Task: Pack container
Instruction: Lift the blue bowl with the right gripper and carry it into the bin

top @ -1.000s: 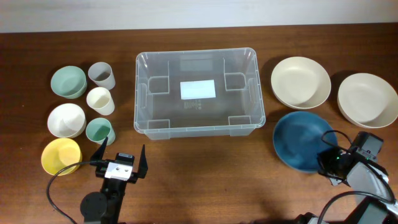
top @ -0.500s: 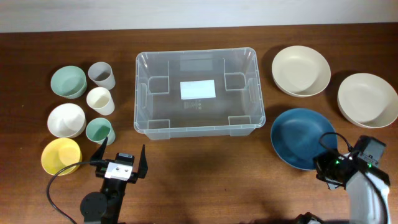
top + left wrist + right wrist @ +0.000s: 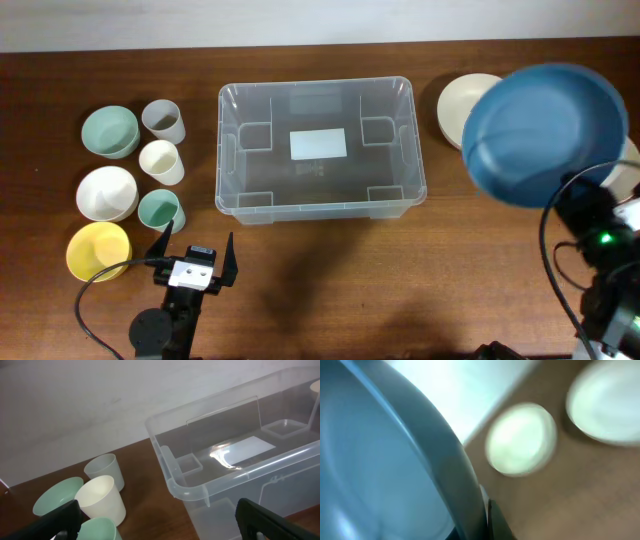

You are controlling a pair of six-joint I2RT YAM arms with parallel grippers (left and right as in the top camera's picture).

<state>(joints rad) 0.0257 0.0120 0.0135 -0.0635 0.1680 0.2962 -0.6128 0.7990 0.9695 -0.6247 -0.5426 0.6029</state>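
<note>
Overhead: right gripper point(image 3: 578, 188) clamped on the rim of a blue bowl point(image 3: 540, 120), held aloft right of the clear container point(image 3: 223, 140) at centre of the table point(image 3: 320, 285); left gripper point(image 3: 197, 238) spread wide, empty. Left wrist: wide-set fingers point(image 3: 262, 521) flanking the container's corner. Right wrist: blurred bowl rim, pinched.

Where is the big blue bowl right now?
In the overhead view the blue bowl is up in the air on the right, held by the right gripper, right of the clear container and hiding part of a cream bowl.
</note>
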